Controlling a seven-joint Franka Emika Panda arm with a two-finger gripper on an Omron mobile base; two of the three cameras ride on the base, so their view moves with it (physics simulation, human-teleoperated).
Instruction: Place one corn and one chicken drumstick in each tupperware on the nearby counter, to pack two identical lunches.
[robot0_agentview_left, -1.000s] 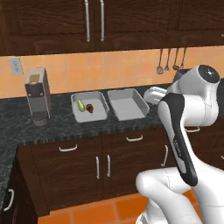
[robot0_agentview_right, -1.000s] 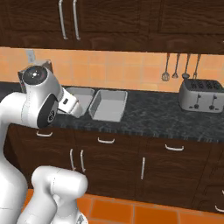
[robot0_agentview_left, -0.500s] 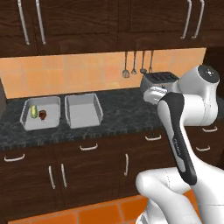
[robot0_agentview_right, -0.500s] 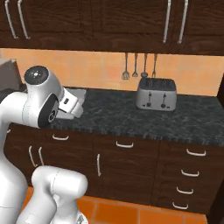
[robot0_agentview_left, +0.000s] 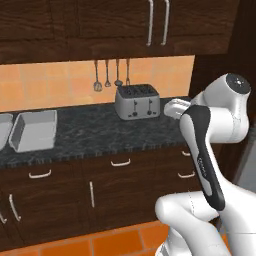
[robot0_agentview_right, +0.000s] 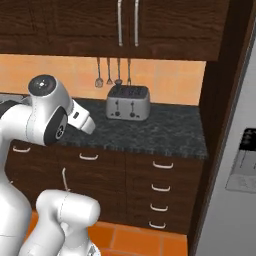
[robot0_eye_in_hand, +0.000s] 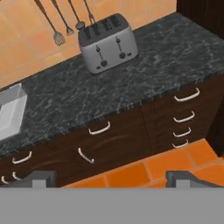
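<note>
- Base drove right: trays slid to frame left, toaster (robot0_agentview_left: 137, 101) now centre.
- Counter (robot0_agentview_left: 110, 131): one empty tupperware (robot0_agentview_left: 35, 130) at left; corn, drumsticks unseen.
- Fingers (robot0_eye_in_hand: 111, 178) wide, empty.
- Drumstick looks glossy, probably slippery: grip meaty end.

Counter (robot0_agentview_left: 100, 132): one, black-grey speckled stone. Tupperware (robot0_agentview_left: 35, 131): one whole grey tray at the worktop's left end, plus the edge of a second (robot0_agentview_left: 4, 127) at the picture's left border. Toaster (robot0_agentview_left: 137, 100): one, steel, four slots, at the worktop's back edge; hanging utensils (robot0_agentview_left: 107, 75) on the wall above it: four.
</note>
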